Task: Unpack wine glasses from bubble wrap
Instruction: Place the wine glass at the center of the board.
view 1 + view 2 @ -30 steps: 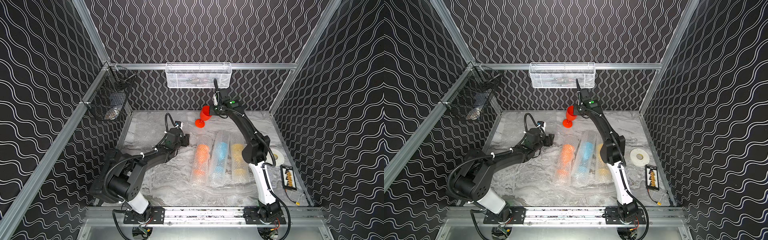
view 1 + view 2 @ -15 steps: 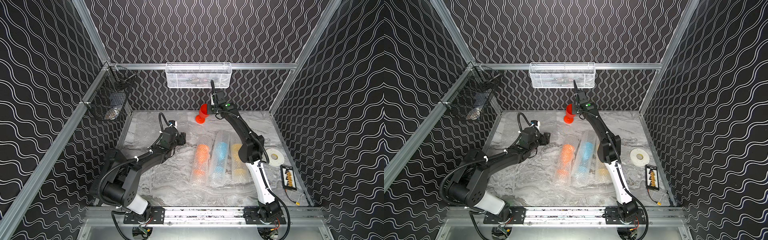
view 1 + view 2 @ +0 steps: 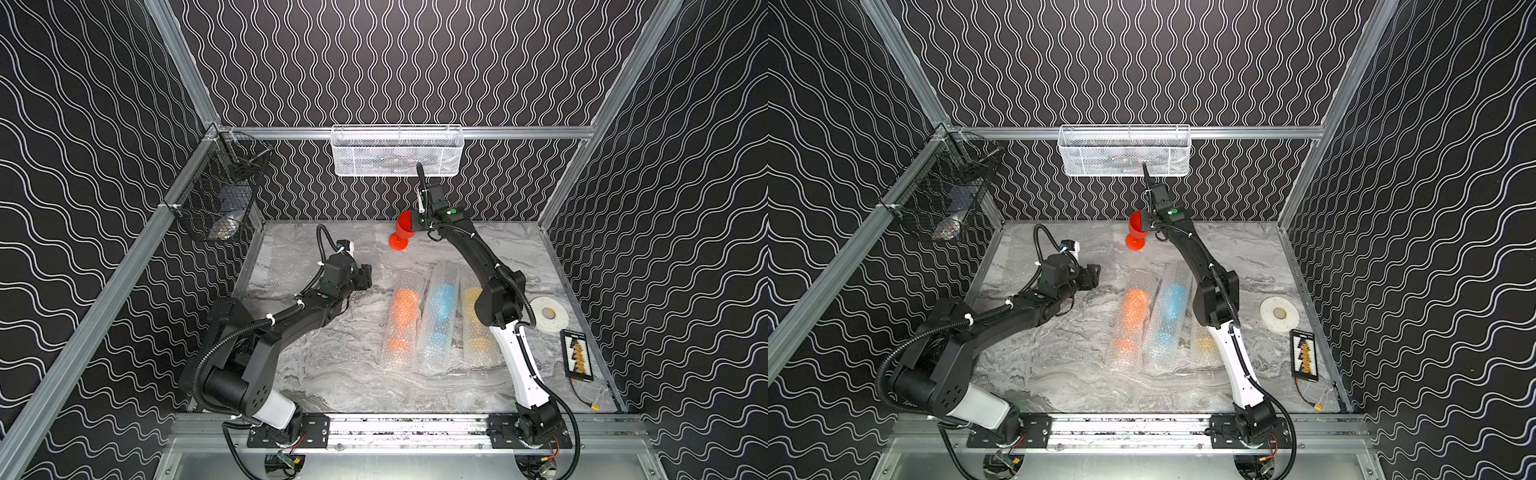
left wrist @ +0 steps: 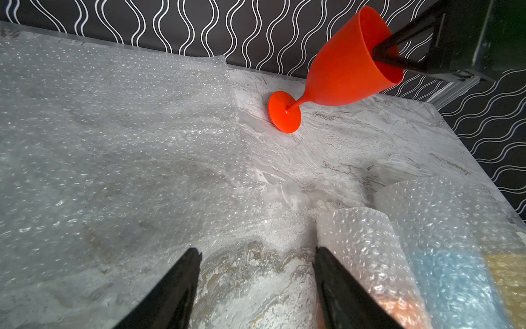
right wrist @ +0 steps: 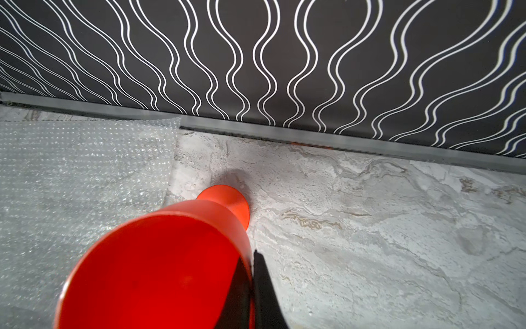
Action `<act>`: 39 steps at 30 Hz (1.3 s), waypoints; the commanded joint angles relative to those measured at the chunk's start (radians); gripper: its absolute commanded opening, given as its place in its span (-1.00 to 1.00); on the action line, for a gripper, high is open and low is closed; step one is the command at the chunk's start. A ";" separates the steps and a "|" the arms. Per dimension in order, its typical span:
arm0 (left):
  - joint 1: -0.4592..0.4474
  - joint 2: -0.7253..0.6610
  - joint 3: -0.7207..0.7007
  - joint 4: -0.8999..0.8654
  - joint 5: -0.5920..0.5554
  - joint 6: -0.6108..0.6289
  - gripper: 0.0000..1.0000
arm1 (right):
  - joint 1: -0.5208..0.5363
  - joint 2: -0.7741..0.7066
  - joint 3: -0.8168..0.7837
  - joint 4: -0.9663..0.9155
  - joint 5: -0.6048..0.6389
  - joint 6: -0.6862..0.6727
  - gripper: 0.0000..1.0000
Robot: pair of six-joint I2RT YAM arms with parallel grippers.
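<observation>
Right hand (image 3: 416, 223) clenched on the rim of the red goblet (image 3: 403, 228), one finger inside the bowl and one outside. The goblet is bare of wrap and tilted, with the edge of its foot on the worktop (image 3: 374, 386) near the back edge. A rim pinch leaves the foot free, so I read this as standing it upright there, clear of the rest. Left hand (image 3: 368, 277) released, jaws apart and empty, low over the worktop between the flat bubble wrap sheet (image 4: 113, 128), spread toward the back left corner, and the bubble wrap tubes. It is probably waiting to take the next one. Mid-worktop, three tubes lie side by side, running front to back: orange goblet (image 3: 402, 316), light blue goblet (image 3: 440, 311), and yellow goblet (image 3: 478, 345), partly hidden by the right arm. Containers: white mesh basket (image 3: 397, 151) hangs on the back rail, contents not discernible through the mesh. Black wire basket (image 3: 216, 199) on the left rail holds a silvery object I cannot identify. By my judgement, one of four is unpacked.
</observation>
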 commanded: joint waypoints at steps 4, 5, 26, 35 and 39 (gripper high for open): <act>0.002 -0.012 0.005 0.008 0.000 -0.012 0.35 | 0.001 -0.002 0.003 0.013 -0.014 -0.001 -0.86; 0.002 -0.012 0.006 0.008 -0.001 -0.013 0.36 | 0.001 -0.001 0.005 0.016 -0.014 0.001 -0.85; 0.002 -0.005 0.009 0.006 0.003 -0.022 0.35 | 0.001 -0.032 0.009 0.053 -0.077 0.037 -0.36; 0.002 -0.007 0.013 -0.006 -0.002 -0.020 0.35 | -0.003 -0.041 0.015 0.068 -0.107 0.060 -0.34; 0.004 -0.013 0.018 -0.045 -0.040 -0.035 0.35 | -0.005 -0.059 0.005 0.066 -0.117 0.066 -0.33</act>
